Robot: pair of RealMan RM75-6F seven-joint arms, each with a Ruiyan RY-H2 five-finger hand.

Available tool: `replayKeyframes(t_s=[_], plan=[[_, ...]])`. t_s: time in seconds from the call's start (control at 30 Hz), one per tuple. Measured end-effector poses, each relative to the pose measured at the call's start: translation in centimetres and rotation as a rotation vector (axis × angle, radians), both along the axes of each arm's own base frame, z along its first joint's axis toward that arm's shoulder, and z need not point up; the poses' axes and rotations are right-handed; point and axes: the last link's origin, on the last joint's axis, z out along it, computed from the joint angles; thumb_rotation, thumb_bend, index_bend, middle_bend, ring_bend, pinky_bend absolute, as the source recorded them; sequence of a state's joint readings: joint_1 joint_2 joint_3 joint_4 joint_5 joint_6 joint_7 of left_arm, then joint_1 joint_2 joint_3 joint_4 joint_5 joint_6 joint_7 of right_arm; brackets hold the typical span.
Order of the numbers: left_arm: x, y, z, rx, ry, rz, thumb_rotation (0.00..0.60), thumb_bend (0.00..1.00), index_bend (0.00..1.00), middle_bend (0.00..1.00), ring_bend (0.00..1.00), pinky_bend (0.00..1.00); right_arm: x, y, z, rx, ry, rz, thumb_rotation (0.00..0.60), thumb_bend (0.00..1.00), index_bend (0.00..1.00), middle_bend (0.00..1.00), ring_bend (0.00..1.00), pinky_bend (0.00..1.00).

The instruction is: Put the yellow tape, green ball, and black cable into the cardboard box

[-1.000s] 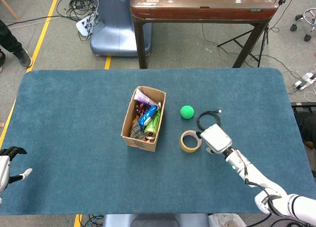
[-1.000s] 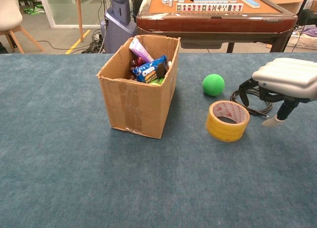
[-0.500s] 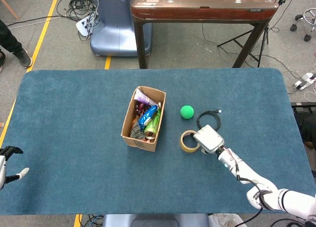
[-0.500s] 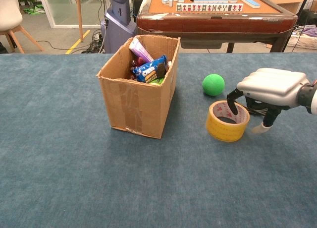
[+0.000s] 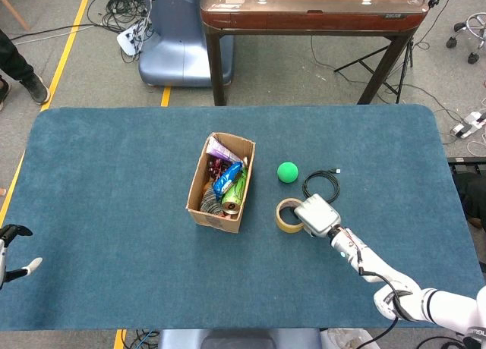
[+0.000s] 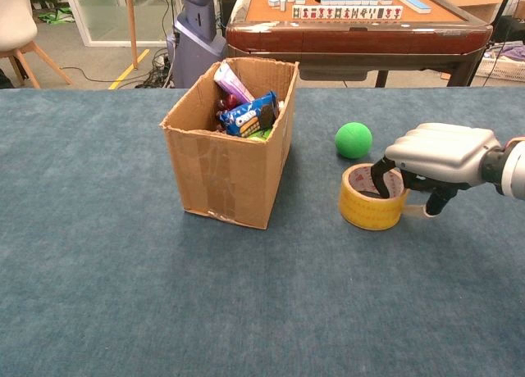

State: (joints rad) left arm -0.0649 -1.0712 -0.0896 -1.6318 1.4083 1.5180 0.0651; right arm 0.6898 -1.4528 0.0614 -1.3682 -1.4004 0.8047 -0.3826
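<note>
- Right robot hand palm-down over the tape, dark fingers curled down into the roll's hole, thumb down against the outer wall on the right side; closing on the roll, which sits flat on the surface.
- In the head view, same robot hand covering the right edge of the tape, forearm stretching back toward the lower right corner.
- Left robot hand at the far left edge of the head view, off the surface, fingers apart, holding nothing.
- Tape to the right of the box, apart from it.
- Ball on the surface just behind the tape, free of the hand.
- Cable coiled on the surface behind the right hand, right of the ball; mostly hidden in the chest view.
- Box upright, open-topped, packed with snack packets and a can.
</note>
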Motion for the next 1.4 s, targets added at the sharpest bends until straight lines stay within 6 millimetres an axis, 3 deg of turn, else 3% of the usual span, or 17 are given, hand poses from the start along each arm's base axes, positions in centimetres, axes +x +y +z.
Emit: replayKeyframes(t_s=[0.37, 0.77, 1.07, 1.4], plan=[[-0.2, 0.1, 0.0, -0.003, 0.003, 0.01, 0.6, 0.07, 0.43, 0.43, 0.41, 0.62, 0.0, 0.1, 0.9, -0.029, -0.002, 0.006, 0.6, 0.42, 0.73, 1.0, 1.0, 1.0], [-0.2, 0.1, -0.1, -0.004, 0.008, 0.018, 0.6, 0.07, 0.43, 0.43, 0.41, 0.62, 1.7, 1.8, 5.4, -0.126, -0.055, 0.068, 0.6, 0.42, 0.74, 1.0, 1.0, 1.0], [-0.3, 0.2, -0.2, -0.01, 0.01, 0.022, 0.6, 0.06, 0.43, 0.43, 0.41, 0.62, 4.7, 3.9, 10.3, -0.23, -0.131, 0.152, 0.6, 0.42, 0.74, 1.0, 1.0, 1.0], [-0.3, 0.2, -0.1, -0.012, 0.006, 0.026, 0.6, 0.07, 0.43, 0.43, 0.41, 0.62, 10.4, 4.2, 13.5, -0.298, -0.231, 0.249, 0.6, 0.42, 0.74, 1.0, 1.0, 1.0]])
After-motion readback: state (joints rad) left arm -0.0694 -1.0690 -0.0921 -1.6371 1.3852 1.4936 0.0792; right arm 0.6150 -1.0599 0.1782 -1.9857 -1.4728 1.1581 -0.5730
